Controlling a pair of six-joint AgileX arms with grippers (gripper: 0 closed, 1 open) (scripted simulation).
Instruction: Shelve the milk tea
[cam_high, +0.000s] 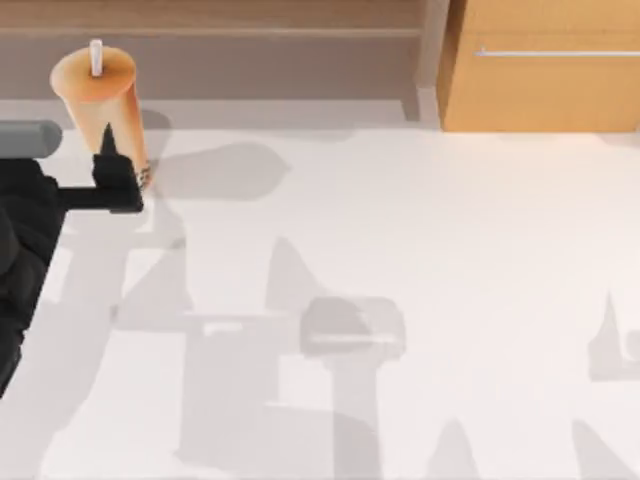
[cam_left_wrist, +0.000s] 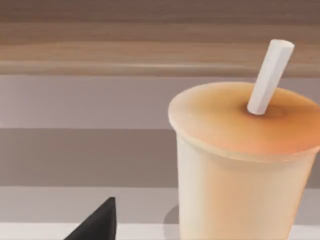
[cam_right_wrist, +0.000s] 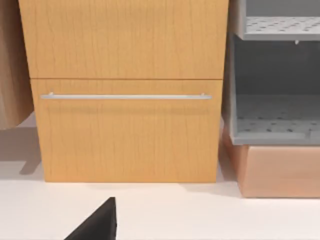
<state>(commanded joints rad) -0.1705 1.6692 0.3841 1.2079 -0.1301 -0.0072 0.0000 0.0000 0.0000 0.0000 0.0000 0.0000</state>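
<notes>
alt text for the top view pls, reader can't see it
A tall orange-tan milk tea with a white straw stands at the far left of a white table, just in front of a grey-brown shelf unit. The left arm's black tool sits in front of the cup's base. A wooden cabinet with a metal handle stands at the far right.

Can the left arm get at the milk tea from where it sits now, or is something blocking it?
Probably yes. The left gripper is still short of the milk tea, at the table's far left, and nothing stands between them. Its fingers have not closed on the cup.
</notes>
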